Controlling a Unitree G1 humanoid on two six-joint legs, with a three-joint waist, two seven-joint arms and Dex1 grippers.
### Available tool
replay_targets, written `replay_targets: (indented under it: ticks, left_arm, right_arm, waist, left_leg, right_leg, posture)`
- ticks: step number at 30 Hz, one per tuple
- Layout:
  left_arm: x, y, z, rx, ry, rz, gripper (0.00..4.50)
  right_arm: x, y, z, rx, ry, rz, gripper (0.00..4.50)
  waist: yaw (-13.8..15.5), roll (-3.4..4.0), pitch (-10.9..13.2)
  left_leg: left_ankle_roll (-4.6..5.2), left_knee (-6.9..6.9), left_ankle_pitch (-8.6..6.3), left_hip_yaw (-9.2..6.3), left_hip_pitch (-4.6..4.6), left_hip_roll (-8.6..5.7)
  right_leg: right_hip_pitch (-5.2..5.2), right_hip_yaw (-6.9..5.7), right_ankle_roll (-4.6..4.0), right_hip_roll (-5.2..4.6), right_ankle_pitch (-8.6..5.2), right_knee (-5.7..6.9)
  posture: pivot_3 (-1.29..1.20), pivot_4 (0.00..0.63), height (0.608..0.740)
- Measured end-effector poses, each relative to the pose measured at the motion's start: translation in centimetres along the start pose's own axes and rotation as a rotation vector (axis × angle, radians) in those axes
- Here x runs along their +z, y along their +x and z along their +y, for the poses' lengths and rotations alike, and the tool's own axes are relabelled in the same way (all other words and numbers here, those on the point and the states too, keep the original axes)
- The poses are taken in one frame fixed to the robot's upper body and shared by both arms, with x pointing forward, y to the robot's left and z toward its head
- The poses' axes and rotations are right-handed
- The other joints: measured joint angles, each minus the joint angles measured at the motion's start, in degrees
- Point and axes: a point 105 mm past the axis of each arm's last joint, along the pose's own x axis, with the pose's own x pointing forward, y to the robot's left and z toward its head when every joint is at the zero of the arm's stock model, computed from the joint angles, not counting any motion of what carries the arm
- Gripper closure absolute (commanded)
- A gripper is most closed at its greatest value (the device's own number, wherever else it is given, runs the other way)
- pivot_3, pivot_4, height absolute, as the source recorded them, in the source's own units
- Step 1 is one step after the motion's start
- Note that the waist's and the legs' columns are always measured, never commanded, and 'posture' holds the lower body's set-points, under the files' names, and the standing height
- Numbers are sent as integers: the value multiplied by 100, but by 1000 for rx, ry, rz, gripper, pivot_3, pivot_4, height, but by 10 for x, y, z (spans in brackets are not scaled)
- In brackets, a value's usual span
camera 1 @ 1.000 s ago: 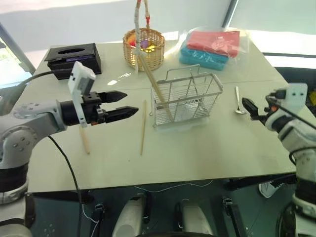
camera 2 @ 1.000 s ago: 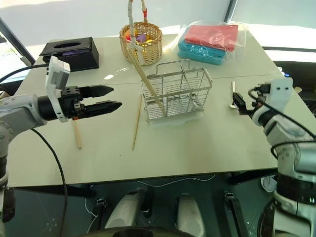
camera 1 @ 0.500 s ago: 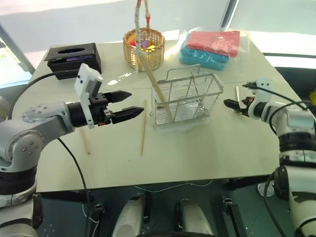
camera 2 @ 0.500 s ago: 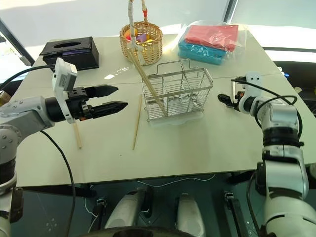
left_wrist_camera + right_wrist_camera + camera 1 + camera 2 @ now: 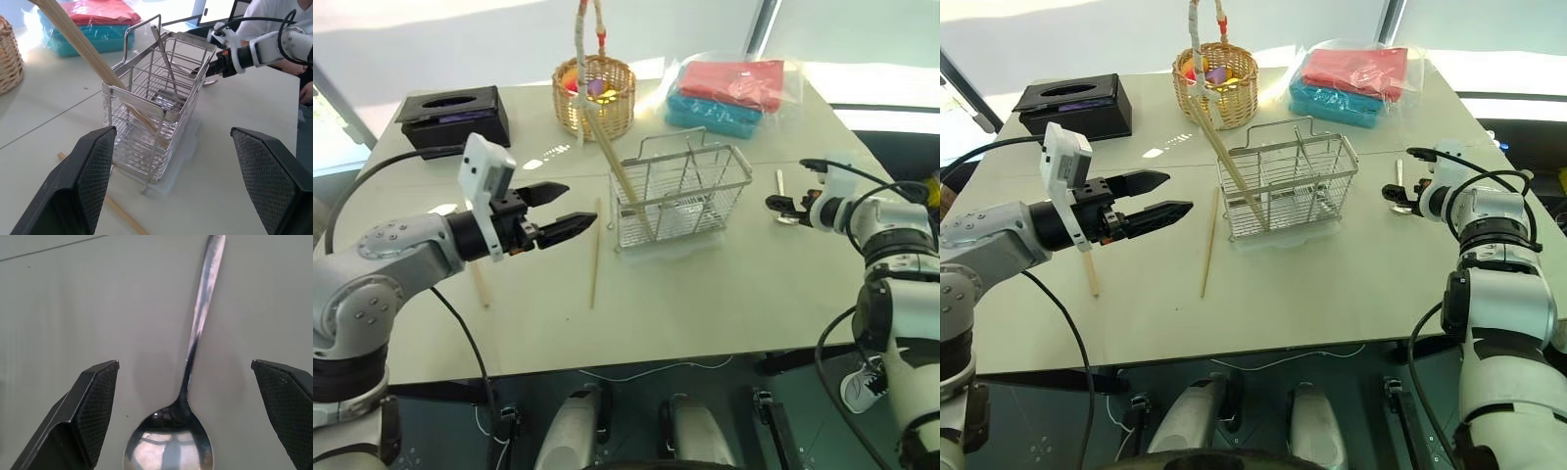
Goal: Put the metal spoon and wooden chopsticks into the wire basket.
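The metal spoon lies flat on the table, right of the wire basket. My right gripper is open and low over it, one finger on each side of the spoon's bowl. Two wooden chopsticks lean inside the basket. A third chopstick lies on the table just left of the basket. A fourth chopstick lies further left, partly under my left arm. My left gripper is open and empty above the table, pointing at the basket from its left.
A round wicker basket stands behind the wire basket. A black tissue box sits at the back left and a plastic bag of red and blue cloths at the back right. A person is beyond the table's right side.
My right gripper has moved forward and down, from near the table's right edge to over the spoon's bowl. My left gripper has stayed in place, turning slightly.
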Motion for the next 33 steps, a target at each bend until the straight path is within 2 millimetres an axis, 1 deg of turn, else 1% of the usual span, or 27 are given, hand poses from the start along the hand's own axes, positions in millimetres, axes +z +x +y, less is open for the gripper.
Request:
replay_targets:
  ticks: [3, 8, 9, 13, 16, 18, 21, 25, 33]
  left_arm:
    - [1, 0, -1, 7, 1, -6, 551]
    - [4, -3, -3, 18, 4, -23, 551]
    - [5, -4, -4, 16, 5, -27, 551]
    - [5, -2, -6, 15, -7, -39, 551]
    - [6, -2, -6, 12, -9, -44, 551]
    - [6, -1, -7, 9, -8, -49, 551]
    - [8, 0, -6, 11, -10, -59, 551]
    - [9, 0, -7, 13, -23, -72, 551]
    - [10, 1, -8, 9, -36, -81, 551]
  right_arm:
    - [2, 1, -2, -25, -14, -11, 0]
    - [4, 3, 6, 7, -11, -21, 0]
    - [7, 3, 9, 26, -17, -29, 0]
    - [22, 3, 38, 152, -47, -63, 0]
    - [26, 4, 56, 211, -71, -64, 0]
    - [25, 5, 60, 218, -80, -58, 0]
    - [25, 6, 55, 181, -90, -57, 0]
    - [21, 7, 42, 113, -88, -46, 0]
    - [15, 8, 23, 1, -73, -48, 0]
  waist:
    - [-2, 0, 0]
    - [-4, 0, 0]
    - [-3, 1, 0]
    - [-4, 1, 1]
    - [8, 1, 1]
    - [18, 1, 1]
    - [17, 1, 1]
    - [-1, 1, 1]
    - [4, 1, 1]
  left_leg:
    - [0, 0, 0, 0, 0, 0]
    - [0, 0, 0, 0, 0, 0]
    - [0, 1, 0, 0, 0, 0]
    - [0, 1, 0, 0, 1, 0]
    - [-1, 1, -1, 0, 1, 0]
    - [-2, 1, -2, 0, 1, 0]
    - [-3, 1, -2, 0, 0, -1]
    - [-3, 0, -2, 0, 0, -1]
    - [-2, 2, -1, 0, 1, -1]
  right_leg:
    - [0, 0, 0, 1, 0, 0]
    - [0, 0, 1, 1, 0, 0]
    - [0, 0, 1, 1, 0, 0]
    - [0, 0, 2, 1, 1, 2]
    - [-1, 0, 2, 1, 1, 3]
    - [0, 0, 1, 0, 1, 4]
    - [-1, 0, 1, -1, 1, 3]
    - [-4, 1, 1, 0, 1, 4]
    - [0, 0, 2, 1, 1, 5]
  posture:
    - [0, 150, 740]
    - [0, 150, 740]
    - [0, 150, 740]
    - [0, 150, 740]
    - [0, 150, 740]
    - [0, 150, 740]
    - [0, 150, 740]
    - [0, 150, 740]
    - [0, 150, 740]
